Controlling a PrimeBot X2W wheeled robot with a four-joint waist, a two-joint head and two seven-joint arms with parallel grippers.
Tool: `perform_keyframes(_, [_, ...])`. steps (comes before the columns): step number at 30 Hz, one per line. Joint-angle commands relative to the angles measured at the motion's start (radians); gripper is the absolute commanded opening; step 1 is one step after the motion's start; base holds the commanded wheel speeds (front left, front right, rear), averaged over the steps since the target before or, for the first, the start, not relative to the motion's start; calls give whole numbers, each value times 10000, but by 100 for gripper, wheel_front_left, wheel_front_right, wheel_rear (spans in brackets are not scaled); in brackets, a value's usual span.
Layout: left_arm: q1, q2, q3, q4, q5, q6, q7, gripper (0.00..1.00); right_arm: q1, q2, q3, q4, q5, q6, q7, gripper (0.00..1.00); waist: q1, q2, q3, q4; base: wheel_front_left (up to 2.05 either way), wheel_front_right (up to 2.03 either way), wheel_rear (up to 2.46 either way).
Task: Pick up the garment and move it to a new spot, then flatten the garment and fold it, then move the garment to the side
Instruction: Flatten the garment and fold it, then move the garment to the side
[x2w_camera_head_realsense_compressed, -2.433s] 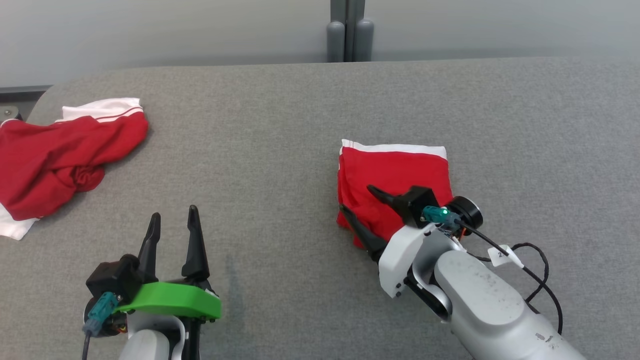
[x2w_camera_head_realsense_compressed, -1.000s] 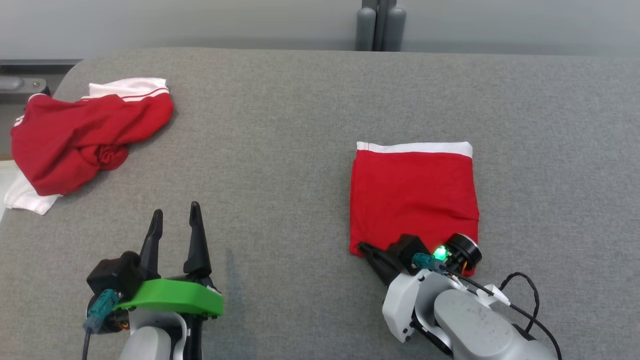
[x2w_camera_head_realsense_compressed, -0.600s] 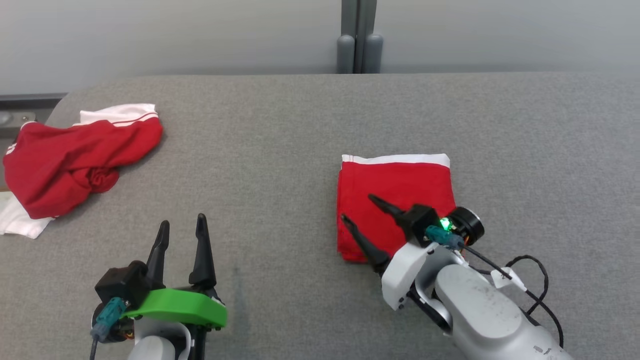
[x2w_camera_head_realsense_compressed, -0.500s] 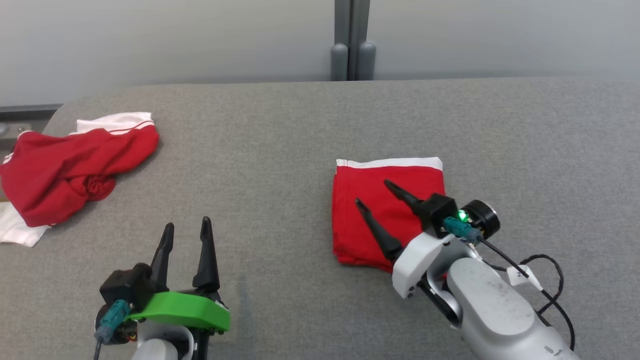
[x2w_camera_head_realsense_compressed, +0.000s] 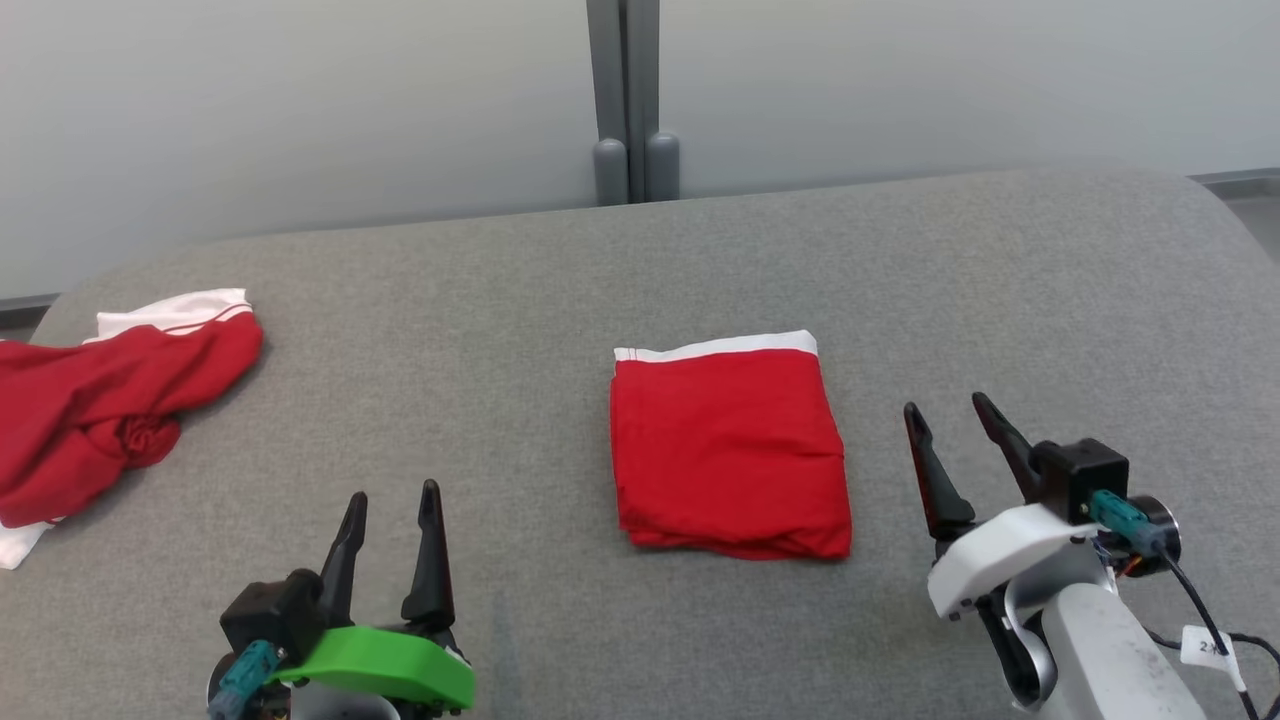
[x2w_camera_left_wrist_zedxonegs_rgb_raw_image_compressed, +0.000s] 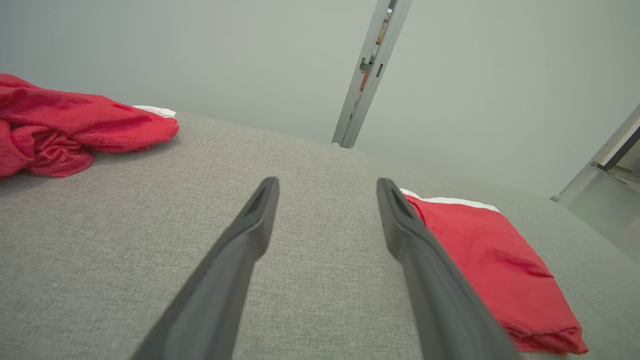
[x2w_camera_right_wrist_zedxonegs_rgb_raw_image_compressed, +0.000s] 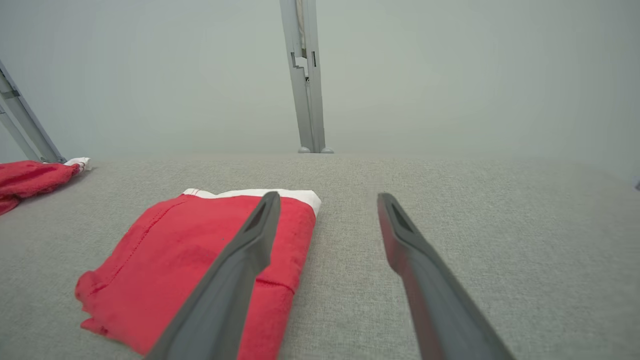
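Note:
The garment (x2w_camera_head_realsense_compressed: 728, 450) is red with a white band along its far edge, and it lies folded into a neat square on the grey table (x2w_camera_head_realsense_compressed: 600, 270). It also shows in the left wrist view (x2w_camera_left_wrist_zedxonegs_rgb_raw_image_compressed: 495, 270) and in the right wrist view (x2w_camera_right_wrist_zedxonegs_rgb_raw_image_compressed: 200, 260). My right gripper (x2w_camera_head_realsense_compressed: 946, 412) stands open a little to the right of the fold, clear of the cloth, with nothing between its fingers. Over the table's near left part my left gripper (x2w_camera_head_realsense_compressed: 393, 495) is open and empty as well.
A second red and white garment (x2w_camera_head_realsense_compressed: 105, 400) lies crumpled at the table's far left edge, also seen in the left wrist view (x2w_camera_left_wrist_zedxonegs_rgb_raw_image_compressed: 70, 127). A grey post (x2w_camera_head_realsense_compressed: 625, 100) stands behind the table against the pale wall. The table's rounded right corner (x2w_camera_head_realsense_compressed: 1215, 200) is at the far side.
My right gripper was shut at the folded garment's near edge, then opened, let go and drew back to its right. The head camera has shifted. The left gripper has kept its place.

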Motion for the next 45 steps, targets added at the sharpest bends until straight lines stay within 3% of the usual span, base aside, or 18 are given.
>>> perform_keyframes(1, [170,28,-18,9,-62,20,-7,100,255,-26,-112,-126,59,-11,-41,100,0,0,-52,-67,0,0,0])
perform_keyframes(12, [717,28,-41,19,-29,62,-5,100,1394,-29,-300,-860,599,-11,-42,100,0,0,-57,-28,0,0,0])
perform_keyframes(28, [531,28,-77,109,46,38,-5,100,1348,-29,-411,-705,452,-11,-44,100,0,0,-1,156,0,0,0])
perform_keyframes(36, [299,28,-88,94,67,31,-5,100,130,-32,-346,-206,96,-11,79,100,0,0,212,279,0,0,0])
perform_keyframes(45, [-278,31,-373,80,-57,-30,-6,100,-1840,-27,-500,978,-1109,-11,2011,100,0,0,843,979,0,0,0])
